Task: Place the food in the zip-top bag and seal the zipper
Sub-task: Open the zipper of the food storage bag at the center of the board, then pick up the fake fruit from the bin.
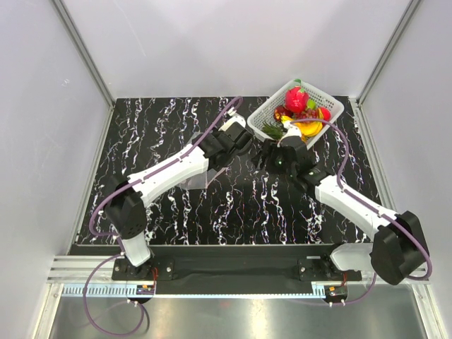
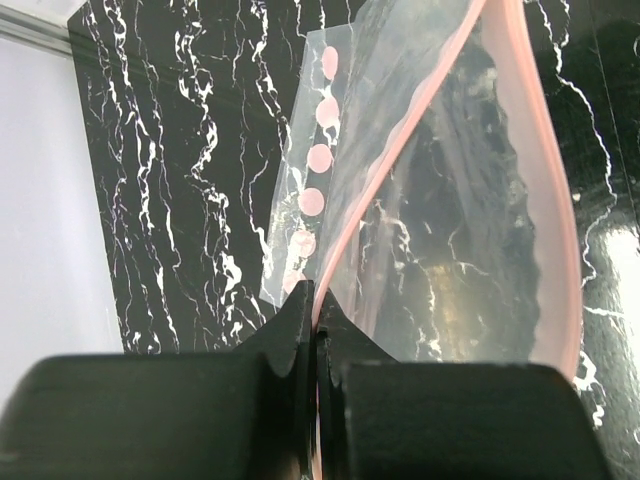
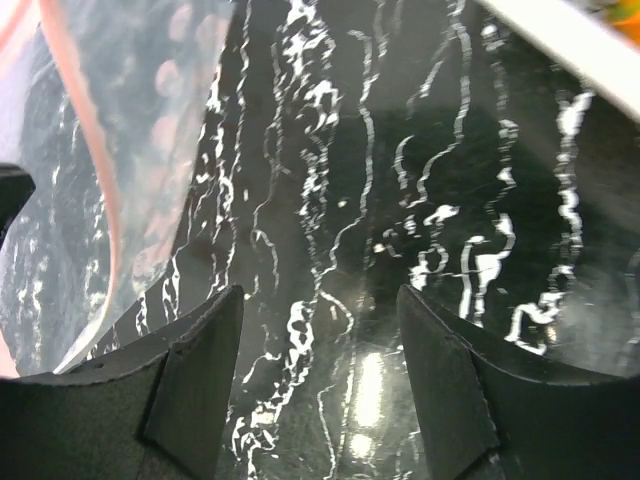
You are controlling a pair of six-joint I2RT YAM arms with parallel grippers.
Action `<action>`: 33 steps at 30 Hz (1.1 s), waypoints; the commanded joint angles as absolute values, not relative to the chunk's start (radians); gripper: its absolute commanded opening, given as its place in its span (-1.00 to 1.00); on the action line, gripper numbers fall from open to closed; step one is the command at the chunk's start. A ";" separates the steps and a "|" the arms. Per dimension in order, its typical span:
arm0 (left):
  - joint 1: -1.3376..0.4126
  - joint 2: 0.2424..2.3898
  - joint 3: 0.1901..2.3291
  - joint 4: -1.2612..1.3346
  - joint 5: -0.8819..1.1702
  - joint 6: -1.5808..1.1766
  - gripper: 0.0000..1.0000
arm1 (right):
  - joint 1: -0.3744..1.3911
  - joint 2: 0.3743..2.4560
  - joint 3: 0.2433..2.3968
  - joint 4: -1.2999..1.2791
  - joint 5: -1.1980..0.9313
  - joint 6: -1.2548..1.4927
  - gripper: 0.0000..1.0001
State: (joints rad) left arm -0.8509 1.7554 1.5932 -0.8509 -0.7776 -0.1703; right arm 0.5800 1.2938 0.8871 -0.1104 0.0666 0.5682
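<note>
My left gripper [image 2: 316, 295] is shut on the pink zipper [image 2: 395, 140] edge of the clear zip-top bag [image 2: 450, 220] and holds its mouth open above the black marbled table. In the top view the left gripper [image 1: 248, 139] sits mid-table, just left of the basket. My right gripper [image 3: 320, 300] is open and empty over bare table. The bag [image 3: 60, 220] and its zipper [image 3: 100, 170] are just to its left. In the top view the right gripper [image 1: 260, 157] faces the left one. Dark red grape-like pieces [image 1: 281, 113] lie in the basket. I can pick out the pineapple's green crown.
A white lattice basket [image 1: 328, 106] at the back right holds a bright red fruit [image 1: 296, 99], a yellow banana [image 1: 311, 127] and other toy fruits. Its white rim [image 3: 560, 40] shows at the right wrist view's top right. White walls enclose the table.
</note>
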 commanded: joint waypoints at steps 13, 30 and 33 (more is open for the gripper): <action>-0.836 1.786 1.666 -0.779 -0.765 -0.103 -1.00 | 0.275 1.504 1.190 -0.216 -0.173 0.422 0.33; -0.836 1.782 1.677 -0.834 -0.719 -0.120 -1.00 | 0.256 2.006 1.749 -0.469 0.012 0.011 0.40; -0.835 1.784 1.683 -0.841 -0.713 -0.120 -1.00 | 0.255 2.037 1.775 -0.479 -0.027 -0.026 0.40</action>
